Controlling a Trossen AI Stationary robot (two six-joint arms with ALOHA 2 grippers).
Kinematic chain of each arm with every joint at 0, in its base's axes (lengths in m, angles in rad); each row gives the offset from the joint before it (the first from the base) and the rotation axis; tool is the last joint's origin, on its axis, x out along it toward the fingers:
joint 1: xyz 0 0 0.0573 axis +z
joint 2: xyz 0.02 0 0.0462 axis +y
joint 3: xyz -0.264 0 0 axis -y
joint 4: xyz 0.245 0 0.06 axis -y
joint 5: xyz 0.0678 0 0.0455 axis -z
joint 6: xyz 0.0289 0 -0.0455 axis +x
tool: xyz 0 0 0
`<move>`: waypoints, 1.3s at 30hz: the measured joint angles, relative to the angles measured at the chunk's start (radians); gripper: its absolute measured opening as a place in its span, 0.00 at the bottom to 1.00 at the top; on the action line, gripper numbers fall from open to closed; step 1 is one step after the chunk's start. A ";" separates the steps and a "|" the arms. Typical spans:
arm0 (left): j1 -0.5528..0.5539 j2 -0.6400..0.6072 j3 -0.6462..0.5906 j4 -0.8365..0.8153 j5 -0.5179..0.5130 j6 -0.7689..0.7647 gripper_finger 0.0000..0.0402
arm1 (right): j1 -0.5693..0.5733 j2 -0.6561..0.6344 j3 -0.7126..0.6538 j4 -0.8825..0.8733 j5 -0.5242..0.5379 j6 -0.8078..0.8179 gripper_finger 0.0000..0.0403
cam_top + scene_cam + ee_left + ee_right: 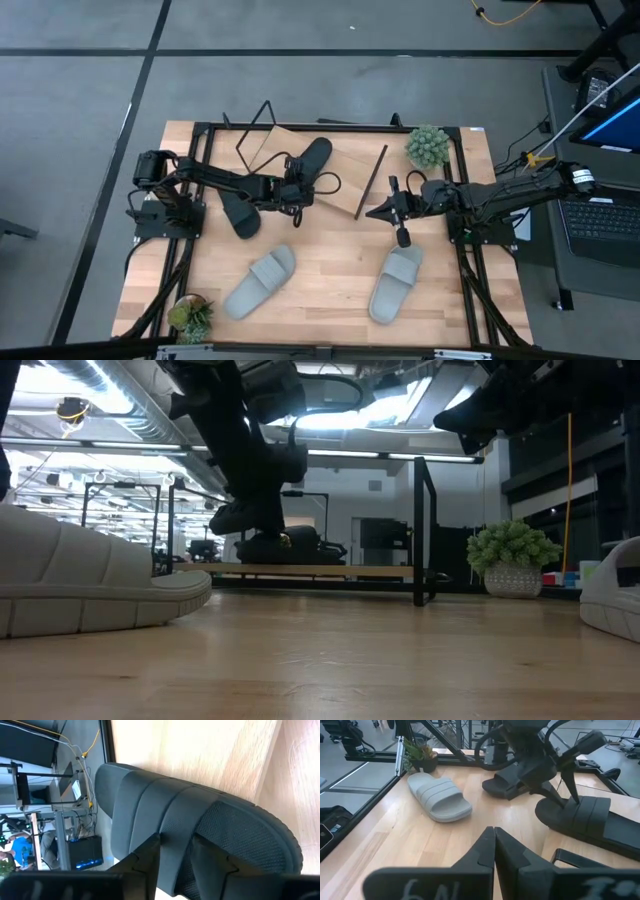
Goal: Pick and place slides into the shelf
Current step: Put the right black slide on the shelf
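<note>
L fingers (297, 187) close on black slide (312, 162) on shelf (345, 185) (R idle).

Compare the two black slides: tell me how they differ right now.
The black slide on the shelf rests on the light-wood shelf; the other black slide lies on the tabletop beside it.
The left gripper is closing on the shelf slide's strap; the tabletop slide is not gripped.
The shelf slide points diagonally toward the table's far edge; the tabletop slide angles the other way.
Both are black, broad-strapped and sole-down.
</note>
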 joint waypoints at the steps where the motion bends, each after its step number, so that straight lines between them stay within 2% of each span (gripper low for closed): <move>1: 0.000 0.000 0.000 0.000 0.000 0.000 0.21 | 0.000 0.000 0.000 0.000 0.000 0.000 0.02; 8: 0.007 0.000 0.000 0.002 0.011 -0.020 0.06 | 0.000 0.000 0.000 -0.003 0.000 0.010 0.02; 12: 0.011 -0.001 0.000 0.004 0.010 -0.027 0.01 | 0.000 0.000 0.000 -0.007 0.000 0.020 0.02; 16: 0.008 -0.001 0.000 0.012 -0.025 -0.027 0.01 | 0.000 0.000 0.000 -0.008 0.000 0.021 0.02; 21: -0.005 -0.001 0.000 0.007 -0.176 0.010 0.00 | 0.000 0.000 0.000 -0.010 0.000 0.022 0.02; 28: -0.005 -0.001 0.000 -0.021 -0.197 0.023 0.00 | 0.000 0.000 0.000 -0.010 0.000 0.024 0.02; 33: -0.005 -0.003 -0.001 -0.090 -0.255 -0.010 0.00 | 0.000 0.000 0.000 -0.012 0.000 0.025 0.02; 39: -0.005 -0.004 -0.001 -0.170 -0.276 -0.081 0.00 | 0.000 0.000 0.000 -0.013 0.000 0.026 0.02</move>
